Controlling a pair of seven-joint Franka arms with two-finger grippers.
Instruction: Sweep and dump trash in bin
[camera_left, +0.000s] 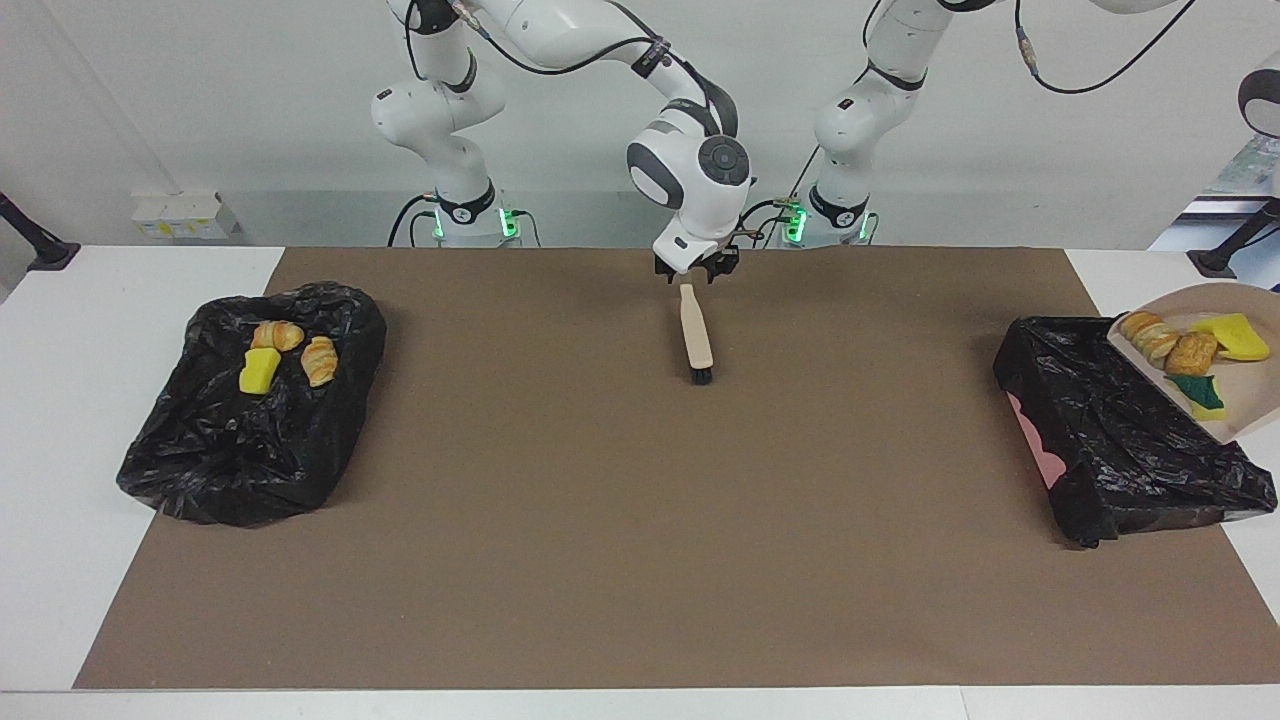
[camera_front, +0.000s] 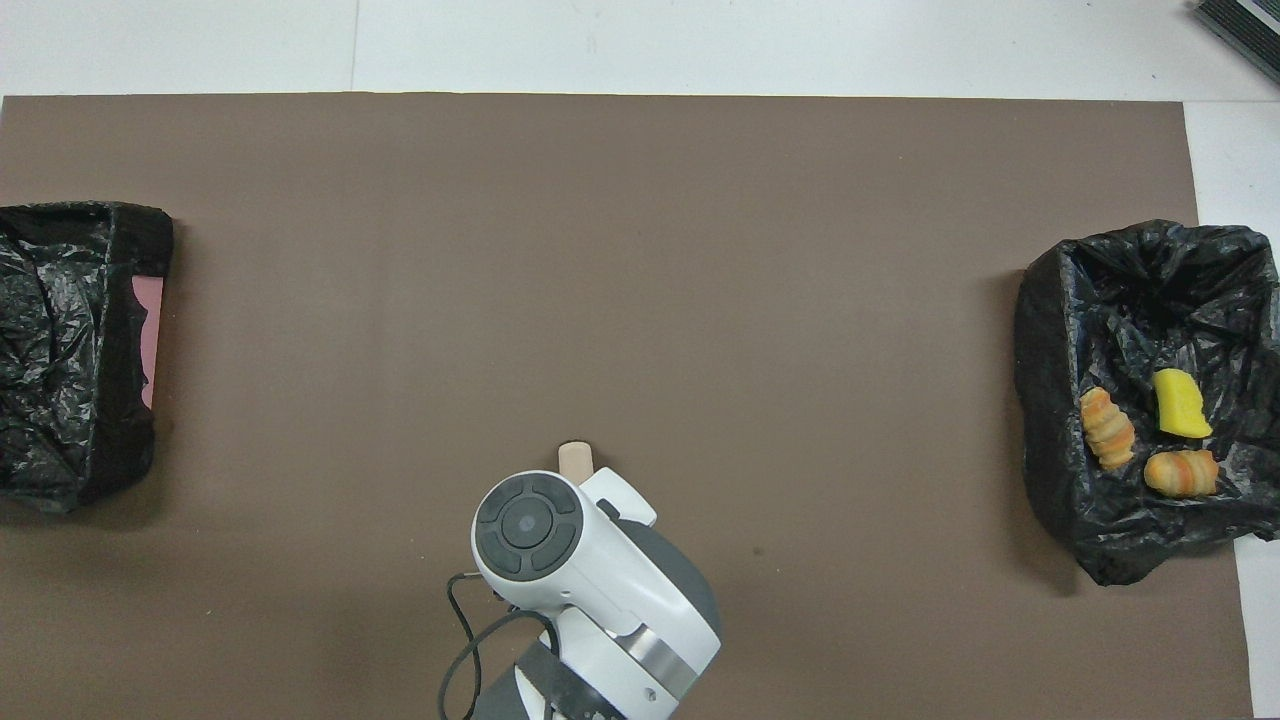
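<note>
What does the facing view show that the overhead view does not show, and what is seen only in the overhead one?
Only the facing view: the dustpan raised above the bin at the left arm's end, carrying four trash pieces; the whole brush lying on the brown mat; the right pincer over its handle end.
Only the overhead view: a dark ribbed object at one table corner.
Both: the two bins, three trash pieces in the bin at the right arm's end, the tip of the brush's bristle end.

Black bins (camera_left: 250, 420), beige dustpan (camera_left: 1245, 400), brown mat (camera_left: 640, 520)
</note>
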